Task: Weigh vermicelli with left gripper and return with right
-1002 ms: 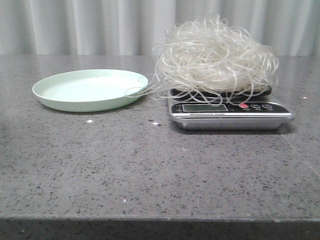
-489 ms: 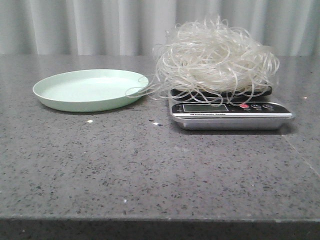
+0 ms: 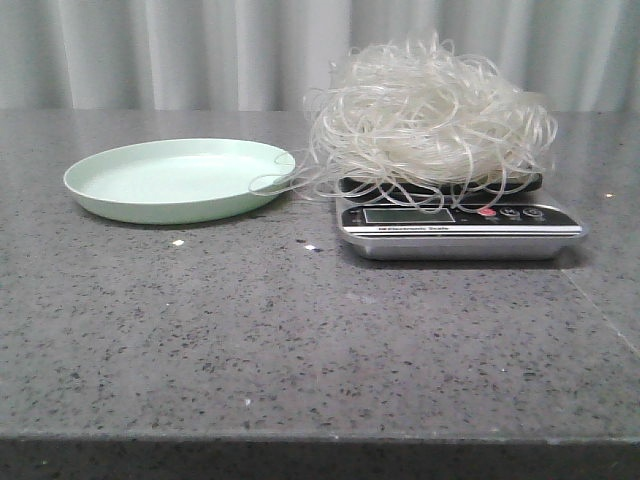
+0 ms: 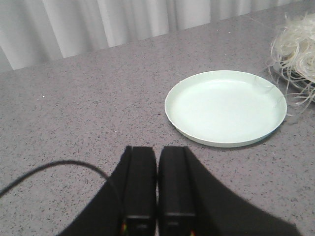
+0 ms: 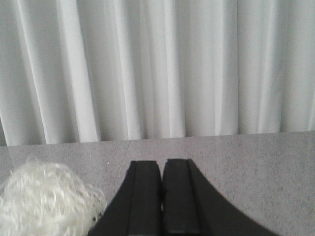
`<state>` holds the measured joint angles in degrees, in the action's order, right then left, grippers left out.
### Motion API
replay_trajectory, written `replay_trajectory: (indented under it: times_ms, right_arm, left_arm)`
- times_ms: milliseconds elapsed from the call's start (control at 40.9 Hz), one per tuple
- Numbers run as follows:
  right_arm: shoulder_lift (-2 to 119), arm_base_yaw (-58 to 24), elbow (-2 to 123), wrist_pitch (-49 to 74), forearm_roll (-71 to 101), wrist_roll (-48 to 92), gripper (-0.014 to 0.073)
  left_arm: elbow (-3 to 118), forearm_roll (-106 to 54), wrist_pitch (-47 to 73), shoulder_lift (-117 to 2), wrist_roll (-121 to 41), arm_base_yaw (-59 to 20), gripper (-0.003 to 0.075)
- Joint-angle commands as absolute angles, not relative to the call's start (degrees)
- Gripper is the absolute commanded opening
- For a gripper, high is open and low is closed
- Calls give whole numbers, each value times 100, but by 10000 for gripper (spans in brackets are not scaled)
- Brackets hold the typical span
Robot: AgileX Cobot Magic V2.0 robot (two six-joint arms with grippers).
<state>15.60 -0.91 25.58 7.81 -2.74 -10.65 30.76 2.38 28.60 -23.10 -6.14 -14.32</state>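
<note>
Against the earlier front views we find next to nothing changed: the vermicelli (image 3: 430, 115) sits heaped on the scale (image 3: 460, 228) as before, and the plate (image 3: 180, 180) lies in the same place on the table (image 3: 300, 340).

The vermicelli is a loose mound, wider than tall, its long axis running left to right across the scale's platform. It overhangs the platform on both sides, and stray loops trail off its left edge and reach the plate's rim. A few strands hang over the front, down to the display.

The plate, to the left of the scale, holds nothing but those strand ends at its rim; the left wrist view shows its floor bare.

Our left gripper (image 4: 157, 162) has its fingers pressed together and holds nothing, hanging over the table short of the plate. Our right gripper (image 5: 161, 169) is likewise closed and empty, beside the vermicelli but apart from it.
</note>
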Motion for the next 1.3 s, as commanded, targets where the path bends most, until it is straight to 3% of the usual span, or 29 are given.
replay_trajectory:
  times_ms: [0, 367, 611, 733, 1271]
  right_arm:
    - [2302, -140, 3517, 597, -304, -1044, 150]
    - [4654, -1550, 6207, 1381, -308, -930, 174]
    - [5689, -2427, 6848, 2132, -314, -402, 521]
    - [6100, -2530, 6981, 2605, -314, -388, 625]
    - [7520, -2563, 7074, 3240, -309, 372, 619]
  left_arm:
    - [3231, 259, 2405, -2347, -561, -1441, 137]
    - [3231, 259, 2405, -2347, -561, -1441, 137]
    - [3231, 259, 2405, -2347, -561, -1441, 137]
    - [3231, 259, 2405, -2347, -561, -1441, 137]
    - [3231, 259, 2405, -2347, -561, -1441, 137]
